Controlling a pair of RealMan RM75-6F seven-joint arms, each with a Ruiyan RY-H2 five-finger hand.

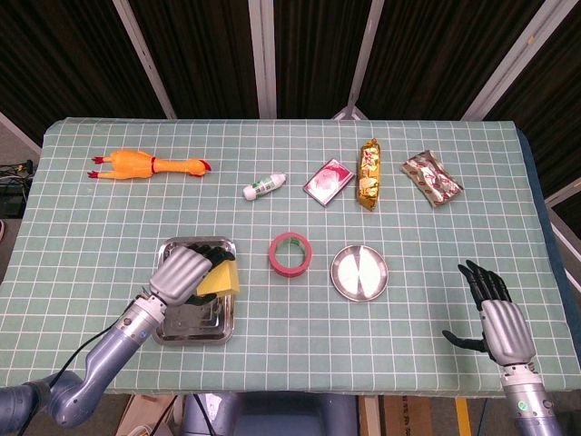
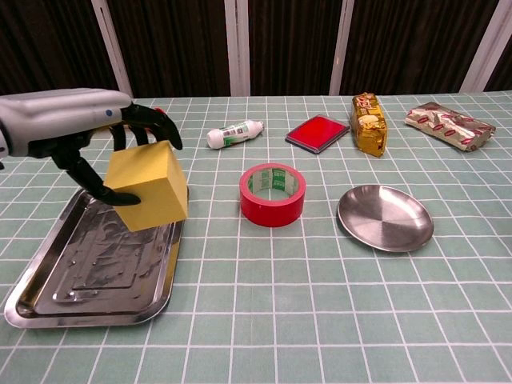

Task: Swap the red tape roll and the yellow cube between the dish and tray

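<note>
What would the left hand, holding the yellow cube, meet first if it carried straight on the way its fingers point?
Probably the red tape roll: the left hand with the yellow cube points toward it. The cube is lifted, though, so it might pass above the roll.

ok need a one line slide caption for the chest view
Left hand lifts the yellow cube clear of the steel tray, with the red tape roll and empty dish alongside.

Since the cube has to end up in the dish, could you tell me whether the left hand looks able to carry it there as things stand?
Probably yes. The left hand holds the yellow cube lifted above the tray, and the dish is empty. The red tape roll stands on the table between them, so the cube would need to pass over it.
</note>
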